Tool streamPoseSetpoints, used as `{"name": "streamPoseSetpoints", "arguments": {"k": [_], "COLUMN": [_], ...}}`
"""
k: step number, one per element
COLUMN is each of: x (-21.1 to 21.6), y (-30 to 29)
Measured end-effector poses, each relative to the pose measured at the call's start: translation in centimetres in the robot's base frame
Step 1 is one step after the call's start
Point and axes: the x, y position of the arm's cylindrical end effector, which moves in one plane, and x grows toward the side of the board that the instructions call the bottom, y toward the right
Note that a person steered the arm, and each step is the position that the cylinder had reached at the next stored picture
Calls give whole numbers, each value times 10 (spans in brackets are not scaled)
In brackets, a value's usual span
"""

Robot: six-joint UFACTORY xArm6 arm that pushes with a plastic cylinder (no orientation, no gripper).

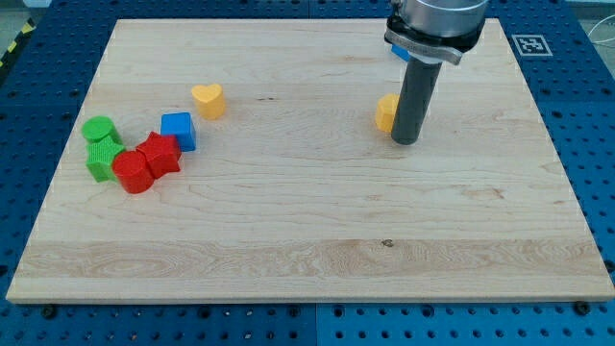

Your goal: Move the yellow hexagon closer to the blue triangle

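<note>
Status for you: the yellow hexagon (386,113) sits right of centre toward the counter's (317,279) top edge, mostly hidden behind the rod, only its left part visible. My tip (405,141) is touching or just beside it on its right side. The blue triangle (400,52) is near the top edge, just above the hexagon, nearly all covered by the arm's head; only a blue sliver shows, so you can't confirm the shape from here.

Progress, my read: the two are already near each other but apart, so most of the closing is done and a short push toward the top edge is left. The tip looks roughly placed for that; it is already at the hexagon's lower right.

Pose: rod upright, coming down from the top edge, end on the counter. No hand on this rig, nothing held.

Yellow heart (208,99), blue cube (179,130), two red blocks (146,163) and two green blocks (100,144) cluster near the left edge, well apart.
</note>
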Motion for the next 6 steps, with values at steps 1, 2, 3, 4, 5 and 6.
{"name": "streamPoseSetpoints", "arguments": {"k": [1,2,3,4,5,6], "x": [-23,-35,-31,-31,-38,-46], "y": [-3,-6,-36,-68,-61,-36]}}
